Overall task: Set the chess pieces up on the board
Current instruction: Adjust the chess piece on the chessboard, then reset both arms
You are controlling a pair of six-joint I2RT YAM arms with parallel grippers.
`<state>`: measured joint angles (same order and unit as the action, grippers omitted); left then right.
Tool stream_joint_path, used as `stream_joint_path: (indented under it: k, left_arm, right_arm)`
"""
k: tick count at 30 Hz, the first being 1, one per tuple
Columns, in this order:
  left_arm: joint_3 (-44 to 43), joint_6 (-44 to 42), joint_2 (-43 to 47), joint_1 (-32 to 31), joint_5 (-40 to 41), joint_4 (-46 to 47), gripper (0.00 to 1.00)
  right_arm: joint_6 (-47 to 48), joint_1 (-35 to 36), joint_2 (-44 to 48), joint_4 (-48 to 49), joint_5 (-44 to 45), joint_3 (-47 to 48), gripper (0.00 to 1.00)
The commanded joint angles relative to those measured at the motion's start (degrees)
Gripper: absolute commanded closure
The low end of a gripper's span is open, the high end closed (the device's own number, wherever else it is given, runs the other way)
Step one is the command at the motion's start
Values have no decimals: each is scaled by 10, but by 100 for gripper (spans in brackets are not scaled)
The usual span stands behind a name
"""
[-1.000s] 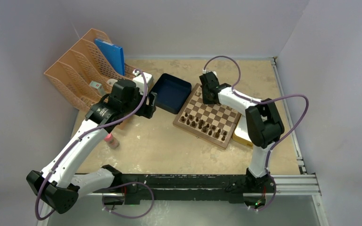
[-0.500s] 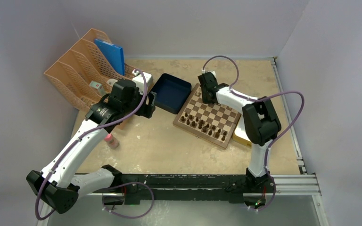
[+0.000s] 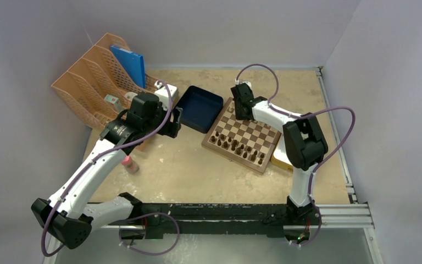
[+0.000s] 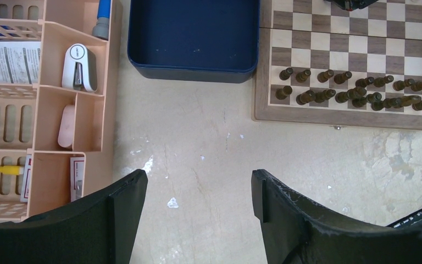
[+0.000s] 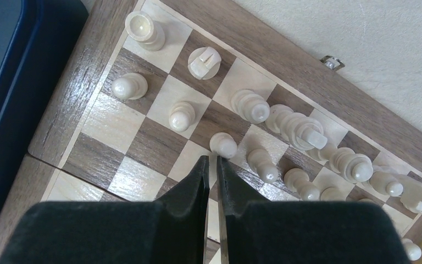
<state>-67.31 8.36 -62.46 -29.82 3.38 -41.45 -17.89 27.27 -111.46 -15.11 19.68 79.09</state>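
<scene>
The chessboard (image 3: 253,132) lies right of centre, with dark brown pieces along its near rows. My right gripper (image 5: 212,159) hovers over the board's far left corner (image 5: 77,99), its jaws shut with only a thin slit and nothing between them. Several pale cream pieces stand there: a rook (image 5: 143,27), a knight (image 5: 204,60), pawns (image 5: 129,86) (image 5: 181,115), and one pawn (image 5: 223,144) just ahead of the fingertips. More cream pieces (image 5: 307,132) crowd to the right. My left gripper (image 4: 198,190) is open and empty above bare table, left of the board (image 4: 357,60).
A dark blue tray (image 3: 199,107) sits against the board's far left side, also in the left wrist view (image 4: 195,36). A peach file organiser (image 3: 99,82) stands at the far left. A pink item (image 3: 129,164) lies under the left arm. A yellowish object (image 3: 279,159) lies right of the board.
The right arm has shifted slightly left and farther over the board's far corner. The left arm has not moved.
</scene>
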Motion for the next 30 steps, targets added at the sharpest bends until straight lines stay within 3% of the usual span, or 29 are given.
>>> stream_joint_path:
  k: [1,7,13,17,20,21,22,23,30]
  left_arm:
    - [-11,4,1,-1,-4,14,31]
    - [-20,34,-3,-1,-31,20,31]
    - [-65,111,-34,-1,-54,-6,31]
    - [-93,174,-34,-1,-81,-17,30]
    - [-96,223,-13,-1,-84,3,30]
    - [-97,235,-6,-1,-84,7,30]
    - [-98,244,1,-1,-84,9,30]
    - [-100,251,7,-1,-83,10,30]
    - [-88,296,40,-1,-64,-25,30]
  right_arm:
    - [-8,0,50,-9,-16,-2,88]
    - [-27,0,121,-61,-42,8,84]
    - [-46,-1,203,-82,-89,21,72]
    - [-62,-1,269,-91,-134,18,49]
    - [-69,-1,327,-91,-154,7,41]
    - [-71,0,347,-93,-155,5,27]
    - [-74,-1,370,-97,-156,3,6]
    - [-76,0,386,-101,-157,2,2]
    - [-102,0,503,-105,-160,-42,1]
